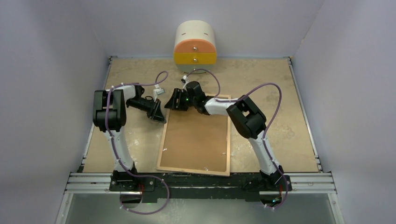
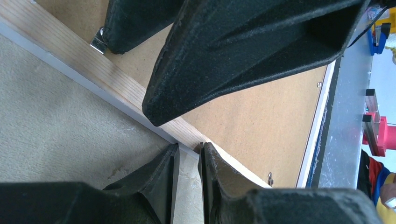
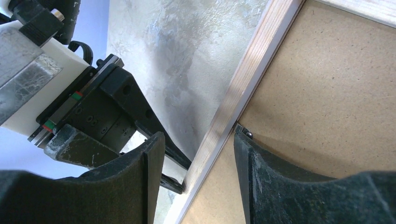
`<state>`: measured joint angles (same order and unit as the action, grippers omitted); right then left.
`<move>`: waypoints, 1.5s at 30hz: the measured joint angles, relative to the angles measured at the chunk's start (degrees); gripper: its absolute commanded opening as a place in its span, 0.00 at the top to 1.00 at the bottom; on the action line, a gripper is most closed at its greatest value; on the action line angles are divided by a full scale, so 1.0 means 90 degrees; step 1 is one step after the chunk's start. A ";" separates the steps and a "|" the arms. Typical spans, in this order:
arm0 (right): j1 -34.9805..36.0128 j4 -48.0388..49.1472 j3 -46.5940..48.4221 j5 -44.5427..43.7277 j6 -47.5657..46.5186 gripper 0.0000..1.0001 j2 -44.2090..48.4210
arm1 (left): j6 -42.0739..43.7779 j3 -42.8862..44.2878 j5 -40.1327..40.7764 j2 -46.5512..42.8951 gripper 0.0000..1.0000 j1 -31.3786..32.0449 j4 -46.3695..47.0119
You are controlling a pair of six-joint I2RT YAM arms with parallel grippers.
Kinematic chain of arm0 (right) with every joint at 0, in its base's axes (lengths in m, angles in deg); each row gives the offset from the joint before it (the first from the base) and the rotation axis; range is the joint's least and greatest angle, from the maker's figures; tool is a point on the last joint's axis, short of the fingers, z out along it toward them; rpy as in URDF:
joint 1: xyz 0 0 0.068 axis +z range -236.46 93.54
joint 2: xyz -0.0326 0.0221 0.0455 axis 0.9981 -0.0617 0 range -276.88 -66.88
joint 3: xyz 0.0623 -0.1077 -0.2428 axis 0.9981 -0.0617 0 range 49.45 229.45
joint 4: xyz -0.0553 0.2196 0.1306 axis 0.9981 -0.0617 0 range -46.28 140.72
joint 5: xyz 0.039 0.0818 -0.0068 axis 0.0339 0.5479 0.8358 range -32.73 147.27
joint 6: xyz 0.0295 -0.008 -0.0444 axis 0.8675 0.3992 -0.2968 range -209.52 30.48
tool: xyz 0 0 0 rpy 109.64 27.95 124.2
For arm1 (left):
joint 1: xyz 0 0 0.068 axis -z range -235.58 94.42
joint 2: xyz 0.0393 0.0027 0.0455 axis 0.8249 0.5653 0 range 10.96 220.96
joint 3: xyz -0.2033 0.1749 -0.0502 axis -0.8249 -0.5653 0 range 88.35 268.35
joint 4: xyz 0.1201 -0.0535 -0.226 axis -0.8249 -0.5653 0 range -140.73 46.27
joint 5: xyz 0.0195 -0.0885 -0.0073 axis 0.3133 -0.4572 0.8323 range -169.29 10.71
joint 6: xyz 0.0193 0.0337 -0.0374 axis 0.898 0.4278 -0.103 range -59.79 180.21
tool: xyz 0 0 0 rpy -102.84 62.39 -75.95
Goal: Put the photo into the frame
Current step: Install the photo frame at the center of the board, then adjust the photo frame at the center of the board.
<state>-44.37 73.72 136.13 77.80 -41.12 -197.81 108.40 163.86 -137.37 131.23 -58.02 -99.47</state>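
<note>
**Frame lies face down with its board in; the photo is not in sight**

The large thin rectangular picture frame (image 1: 194,171) lies flat on the beige mottled desk (image 1: 266,84) between the two arms, with its light wood-coloured back rim facing up. A plain brown backing board (image 1: 196,135) fills the opening in its back. Small metal tabs (image 2: 98,41) show along the inside of the rim. The glossy photo appears in none of the three views. It may lie under the board or out of shot; the pictures do not settle it.

Both arms are at the frame's far left corner. The left gripper (image 2: 189,150) sits low at the outer side of the rim, its jaws drawn in to a thin slit. Whether they nip the rim's edge cannot be told. The right gripper (image 3: 198,136) straddles the same stretch of rim with its jaws moderately wide and nothing clamped. One finger is on the desk side and the other is over the board, its tip beside a tab.

As a judgement, progress depends on where the photo is. If it is already under the board, the insertion is done, and only seating the board and turning the tabs is left. If it is not, most of the task lies ahead: free the tabs, lift the board out, lay the photo in, and close the back. The arms' position at the corner fits either reading.
</note>
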 measured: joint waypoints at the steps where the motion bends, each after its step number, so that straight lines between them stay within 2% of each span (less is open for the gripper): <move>1: 0.0002 0.0007 0.0000 -0.0010 0.0044 0.41 0.0000 | 0.0005 0.0000 0.0000 -0.0002 0.75 0.0000 0.0000; 4: 0.0000 0.0029 -0.0015 -0.0024 0.0155 0.39 0.0000 | 0.0053 0.0000 0.0000 -0.0007 0.75 0.0000 -0.0005; 8: -0.0053 0.0304 -0.0362 -0.0010 0.0352 0.28 0.0172 | 0.0119 0.0000 0.0010 -0.0019 0.74 0.0000 -0.0049; 13: -0.0304 -0.0051 -0.1399 -0.0117 0.0318 0.13 0.1205 | 0.0372 0.0056 0.0187 -0.0056 0.71 -0.0019 -0.0245; 17: -0.1027 -0.0522 -0.2378 -0.0656 0.0180 0.06 0.2623 | 0.0554 -0.0032 0.0588 -0.0248 0.70 -0.0032 -0.0289; 21: -0.2047 -0.0998 -0.3186 -0.1800 0.0015 0.04 0.3961 | 0.0639 -0.0423 0.1003 -0.0651 0.70 0.0000 -0.0146; 25: -0.2783 -0.1360 -0.3871 -0.2837 -0.0180 0.04 0.4488 | 0.0670 -0.0908 0.1328 -0.1049 0.70 0.0151 0.0027; 31: -0.2837 -0.1681 -0.3978 -0.2900 -0.0495 0.06 0.3716 | 0.0680 -0.1392 0.1632 -0.1474 0.70 0.0369 0.0214; 36: -0.2657 -0.1375 -0.3135 -0.2300 -0.0568 0.07 0.2905 | 0.0668 -0.1729 0.1773 -0.1787 0.70 0.0571 0.0369; 42: -0.2149 -0.1625 -0.1202 -0.2336 -0.0886 0.09 0.1513 | 0.0595 -0.1807 0.1931 -0.1933 0.66 0.0818 0.0325; 45: -0.1865 -0.1797 -0.0017 -0.2310 -0.1047 0.08 0.0733 | 0.0600 -0.1790 0.1996 -0.1960 0.53 0.0954 0.0126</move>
<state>-61.16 57.55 135.97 57.02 -50.54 -191.21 113.80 147.75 -119.41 113.59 -49.43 -98.34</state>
